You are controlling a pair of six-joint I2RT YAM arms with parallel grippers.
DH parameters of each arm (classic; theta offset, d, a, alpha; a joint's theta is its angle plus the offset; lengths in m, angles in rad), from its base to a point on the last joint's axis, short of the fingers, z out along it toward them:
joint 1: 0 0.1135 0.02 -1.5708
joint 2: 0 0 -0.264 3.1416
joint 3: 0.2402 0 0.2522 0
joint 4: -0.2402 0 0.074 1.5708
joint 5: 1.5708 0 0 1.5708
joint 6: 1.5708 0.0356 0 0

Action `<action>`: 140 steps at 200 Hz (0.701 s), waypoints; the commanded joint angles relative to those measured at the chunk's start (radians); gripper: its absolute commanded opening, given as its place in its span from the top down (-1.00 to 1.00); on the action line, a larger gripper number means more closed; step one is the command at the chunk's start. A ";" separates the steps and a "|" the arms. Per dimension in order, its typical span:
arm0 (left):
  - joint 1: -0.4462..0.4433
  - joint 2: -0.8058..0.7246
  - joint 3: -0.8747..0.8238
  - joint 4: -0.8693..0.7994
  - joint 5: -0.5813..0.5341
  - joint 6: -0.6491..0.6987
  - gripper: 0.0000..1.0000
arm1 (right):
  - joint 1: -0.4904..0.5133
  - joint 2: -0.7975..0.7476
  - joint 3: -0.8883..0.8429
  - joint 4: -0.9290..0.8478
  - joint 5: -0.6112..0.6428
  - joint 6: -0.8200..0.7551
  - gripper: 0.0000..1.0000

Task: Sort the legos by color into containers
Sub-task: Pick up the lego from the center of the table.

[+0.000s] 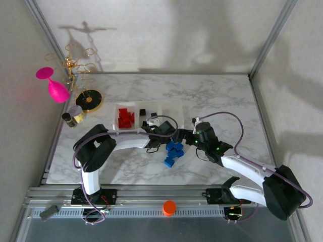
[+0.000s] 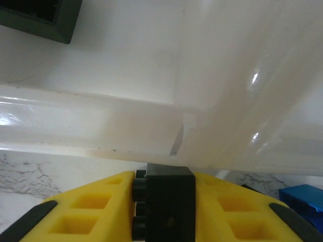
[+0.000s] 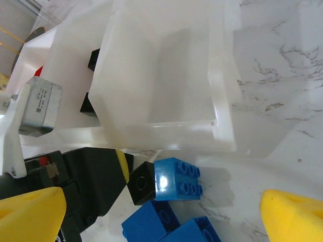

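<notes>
The black lego (image 2: 169, 206) clamped in the left gripper (image 2: 164, 194) sits low beside the near wall of the containers (image 2: 101, 126) and could snag there; the right gripper (image 3: 161, 214) hangs spread apart.

Left arm (image 1: 128, 141): white shells, black joints, purple cable alongside. Right arm (image 1: 245, 167): same build, purple cable arching over, green lights near wrist. Left jaws: yellow fingers (image 2: 86, 214), square recesses, black outer edges. Right jaws: yellow fingers (image 3: 30, 214), rounded tips.
</notes>
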 commanded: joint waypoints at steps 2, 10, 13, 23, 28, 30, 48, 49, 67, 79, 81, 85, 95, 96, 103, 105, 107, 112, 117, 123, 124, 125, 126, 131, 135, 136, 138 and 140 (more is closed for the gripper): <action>0.007 -0.031 -0.025 -0.017 -0.002 -0.003 0.48 | -0.008 0.005 0.021 0.004 0.006 -0.005 -0.98; 0.004 -0.047 -0.031 -0.018 -0.002 -0.003 0.51 | -0.008 0.001 0.022 0.008 0.003 -0.004 -0.98; 0.004 -0.056 -0.035 -0.017 -0.005 -0.004 0.52 | -0.007 -0.001 0.023 0.010 0.001 -0.005 -0.98; 0.001 -0.078 -0.044 -0.016 -0.009 -0.003 0.55 | -0.008 -0.002 0.021 0.016 -0.002 -0.007 -0.97; 0.000 -0.090 -0.047 -0.021 -0.009 -0.003 0.55 | -0.008 -0.002 0.022 0.015 -0.001 -0.009 -0.98; 0.000 -0.094 -0.047 -0.023 -0.011 -0.003 0.56 | -0.008 -0.002 0.021 0.014 -0.001 -0.010 -0.97; -0.004 -0.140 -0.051 -0.051 -0.015 0.002 0.56 | -0.008 -0.003 0.024 0.003 0.005 -0.007 -0.98; -0.004 -0.143 -0.051 -0.053 -0.015 0.002 0.56 | -0.008 -0.004 0.025 0.003 0.006 -0.007 -0.97; -0.007 -0.205 -0.051 -0.086 -0.025 0.024 0.58 | -0.008 -0.011 0.026 0.013 -0.006 -0.005 -0.98; -0.006 -0.249 -0.049 -0.106 -0.041 0.042 0.57 | -0.007 -0.013 0.022 0.022 -0.009 -0.008 -0.98; -0.006 -0.256 -0.047 -0.111 -0.045 0.047 0.57 | -0.008 -0.013 0.022 0.022 -0.009 -0.008 -0.97; -0.005 -0.270 -0.043 -0.121 -0.050 0.055 0.57 | -0.008 -0.012 0.021 0.025 -0.007 -0.009 -0.98; 0.000 -0.296 -0.028 -0.147 -0.069 0.072 0.56 | -0.008 -0.008 0.021 0.028 -0.006 -0.004 -0.97; 0.002 -0.298 -0.025 -0.150 -0.071 0.074 0.56 | -0.008 -0.007 0.022 0.029 -0.006 -0.004 -0.97; 0.012 -0.311 -0.009 -0.169 -0.080 0.086 0.56 | -0.008 -0.004 0.025 0.029 -0.010 0.001 -0.97; 0.016 -0.313 -0.005 -0.174 -0.082 0.090 0.55 | -0.008 -0.002 0.027 0.030 -0.012 0.002 -0.97; 0.021 -0.314 0.001 -0.179 -0.084 0.093 0.56 | -0.008 -0.001 0.028 0.031 -0.015 0.004 -0.97; 0.031 -0.319 0.015 -0.188 -0.086 0.104 0.55 | -0.008 0.001 0.031 0.036 -0.021 0.006 -0.98; 0.044 -0.321 0.025 -0.194 -0.092 0.114 0.55 | -0.008 0.003 0.030 0.041 -0.027 0.008 -0.98; 0.057 -0.321 0.038 -0.197 -0.098 0.125 0.55 | -0.008 0.002 0.026 0.051 -0.035 0.011 -0.97; 0.061 -0.320 0.040 -0.197 -0.099 0.127 0.55 | -0.008 0.002 0.026 0.053 -0.035 0.010 -0.97; 0.063 -0.321 0.041 -0.197 -0.099 0.128 0.54 | -0.007 0.002 0.025 0.055 -0.035 0.011 -0.98; 0.066 -0.320 0.043 -0.197 -0.100 0.130 0.55 | -0.007 0.002 0.024 0.056 -0.036 0.012 -0.97; 0.082 -0.315 0.055 -0.195 -0.098 0.141 0.55 | -0.007 0.002 0.017 0.062 -0.036 0.012 -0.98; 0.094 -0.309 0.064 -0.195 -0.096 0.149 0.55 | -0.008 0.002 0.014 0.065 -0.036 0.014 -0.98; 0.098 -0.308 0.066 -0.194 -0.095 0.153 0.55 | -0.008 0.002 0.014 0.066 -0.035 0.015 -0.97; 0.103 -0.303 0.072 -0.192 -0.094 0.156 0.54 | -0.008 0.001 0.012 0.067 -0.035 0.015 -0.97; 0.110 -0.299 0.077 -0.192 -0.093 0.161 0.54 | -0.008 0.001 0.011 0.068 -0.034 0.016 -0.97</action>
